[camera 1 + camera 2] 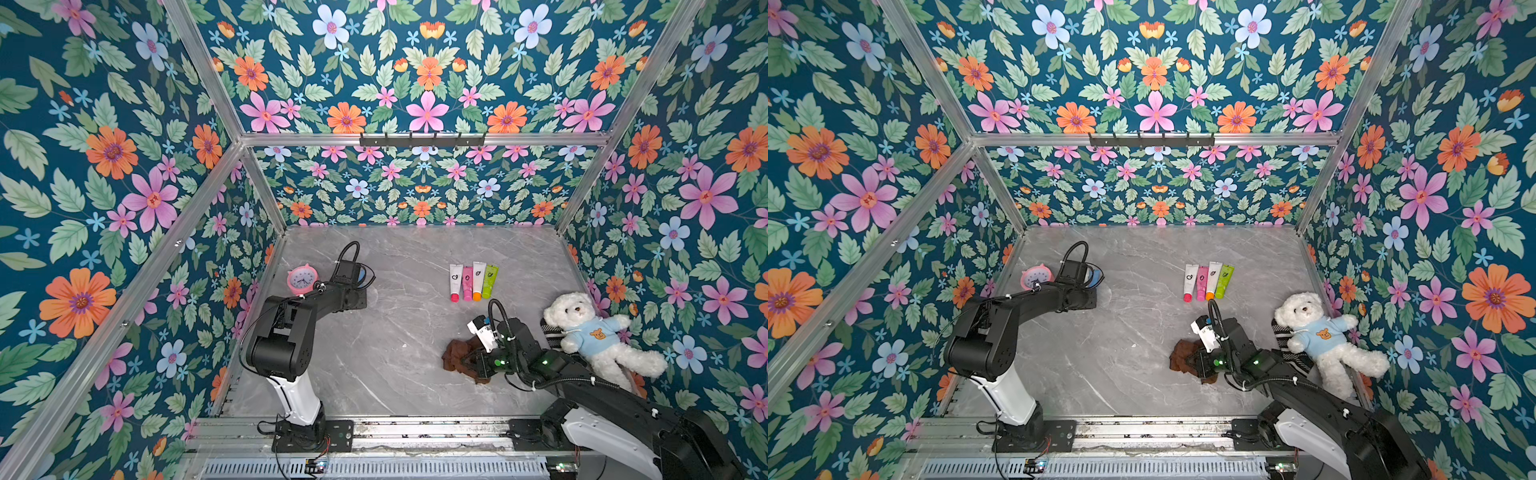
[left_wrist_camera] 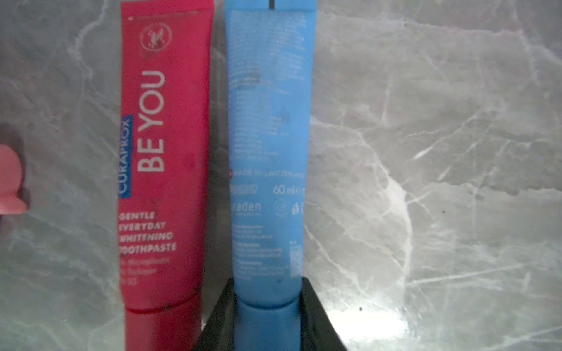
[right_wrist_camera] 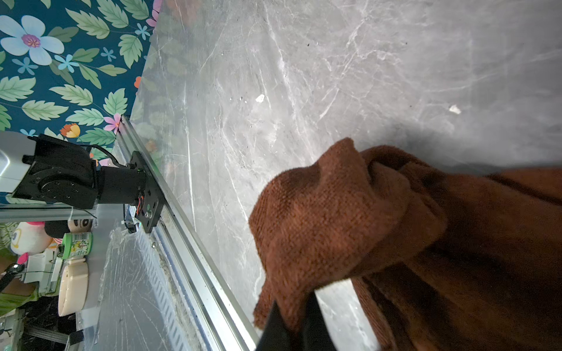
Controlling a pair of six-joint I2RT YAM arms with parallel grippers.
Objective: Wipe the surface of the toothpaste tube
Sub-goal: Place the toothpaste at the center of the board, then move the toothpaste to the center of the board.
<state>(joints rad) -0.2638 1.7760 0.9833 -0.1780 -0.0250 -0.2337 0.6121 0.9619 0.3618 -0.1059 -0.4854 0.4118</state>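
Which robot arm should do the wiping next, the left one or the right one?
Right. The right gripper is shut on the crumpled brown cloth, ready to rub. The left gripper grips the blue toothpaste tube at its cap end, so it likely just holds it steady.

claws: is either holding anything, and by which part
Right claw pinches the brown cloth by a bunched fold; left claw grips the blue tube at its cap end.

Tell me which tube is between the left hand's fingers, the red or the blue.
The blue tube: black fingers flank its cap end, while the red tube lies free beside it.
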